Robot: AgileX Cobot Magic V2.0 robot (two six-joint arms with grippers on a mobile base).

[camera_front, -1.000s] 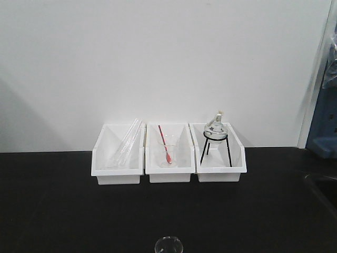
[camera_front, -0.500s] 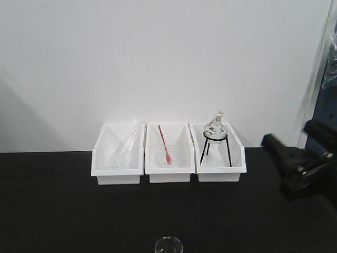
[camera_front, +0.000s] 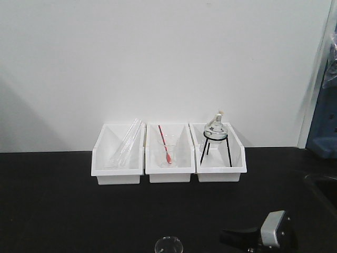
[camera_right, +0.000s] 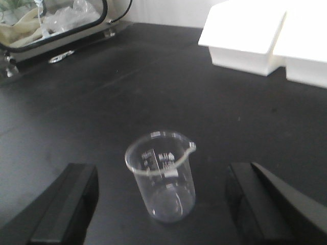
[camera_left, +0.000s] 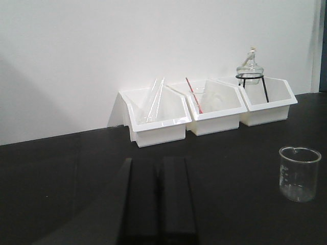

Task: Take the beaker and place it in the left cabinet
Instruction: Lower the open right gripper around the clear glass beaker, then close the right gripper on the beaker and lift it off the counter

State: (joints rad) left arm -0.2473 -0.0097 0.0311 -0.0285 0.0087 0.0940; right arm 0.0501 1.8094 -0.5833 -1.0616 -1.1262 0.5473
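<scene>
The beaker, small and clear with white markings and a pouring lip, stands upright on the black bench. My right gripper is open, one finger on each side of the beaker and well apart from the glass. In the front view only the beaker's rim shows at the bottom edge, with my right arm low to its right. My left gripper is shut with nothing in it, well above the bench, and the beaker stands off to its right. The left cabinet is out of view.
Three white bins stand against the wall: one with glass tubes, one with a beaker and red rod, one with a flask on a black tripod. A sink edge lies at right. A glass-fronted box sits beyond the beaker.
My right arm came into the front view high at the right, then dropped to the lower right beside the beaker. The beaker and the bins have not moved.
</scene>
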